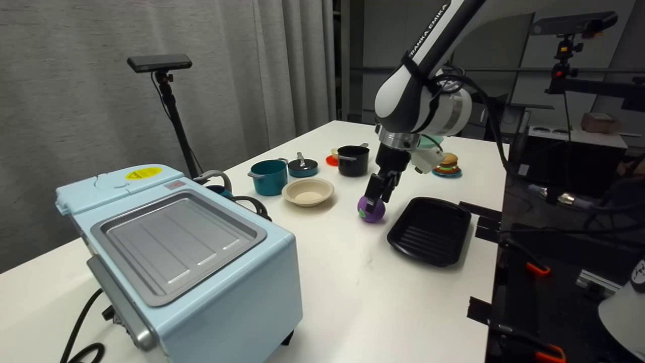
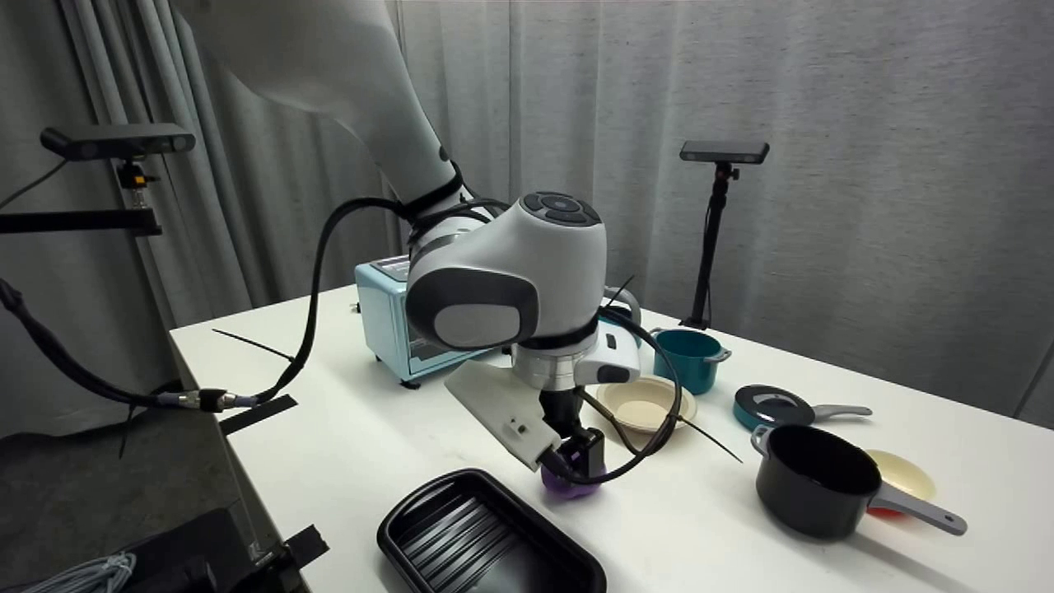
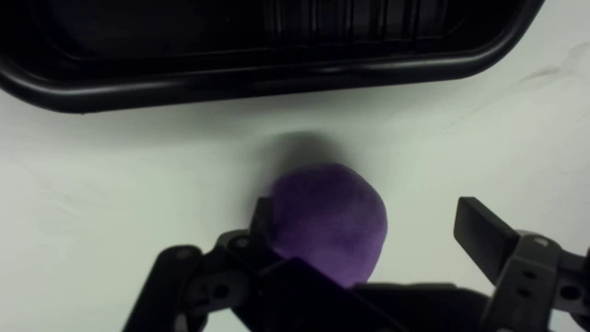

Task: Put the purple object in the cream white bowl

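The purple object [image 1: 375, 214] is a ball-like item on the white table, seen in both exterior views [image 2: 568, 487]. In the wrist view the purple object [image 3: 332, 216] sits between the fingers of my gripper [image 3: 367, 219]. The left finger is against or very near its side, and a wide gap separates it from the right finger. The gripper is open and low over the table. Its lower part is hidden behind the gripper body. The cream white bowl [image 1: 308, 196] stands on the table a short way from the gripper, partly behind a cable in an exterior view [image 2: 638, 408].
A black ridged tray [image 1: 431, 232] lies close beside the purple object, also in the wrist view [image 3: 276, 85]. A teal pot [image 1: 269, 179], a lidded pan [image 1: 302, 169] and a black pot [image 1: 352, 162] stand near the bowl. A light blue toaster oven [image 1: 252, 292] stands farther along the table.
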Controlling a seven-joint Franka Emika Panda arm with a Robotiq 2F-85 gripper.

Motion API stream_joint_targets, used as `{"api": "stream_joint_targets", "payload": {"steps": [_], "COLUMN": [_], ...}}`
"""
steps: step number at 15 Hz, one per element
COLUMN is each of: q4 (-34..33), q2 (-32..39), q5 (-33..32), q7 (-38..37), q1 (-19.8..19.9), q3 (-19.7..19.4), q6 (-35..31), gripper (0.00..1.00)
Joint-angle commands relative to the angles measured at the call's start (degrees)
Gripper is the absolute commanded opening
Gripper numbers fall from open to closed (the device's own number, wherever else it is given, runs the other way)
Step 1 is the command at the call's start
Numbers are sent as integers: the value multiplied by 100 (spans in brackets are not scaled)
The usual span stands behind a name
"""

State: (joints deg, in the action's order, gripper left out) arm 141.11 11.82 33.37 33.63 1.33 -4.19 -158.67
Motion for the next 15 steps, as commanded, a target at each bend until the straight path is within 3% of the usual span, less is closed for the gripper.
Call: {"api": "stream_joint_targets", "payload": {"steps": [1, 8, 13, 14, 15], "q4": [-20, -254, -564, -637, -698], "q2": [17, 311, 822, 937, 1042], "q5": [0, 535, 659, 651, 640], "q7": [1, 355, 556, 524, 455], "q1": [0, 106, 162, 177, 183], "q3": [0, 160, 170, 171, 167], "q6": [0, -246, -797, -883, -962], "gripper": [100, 100, 100, 75, 74]}}
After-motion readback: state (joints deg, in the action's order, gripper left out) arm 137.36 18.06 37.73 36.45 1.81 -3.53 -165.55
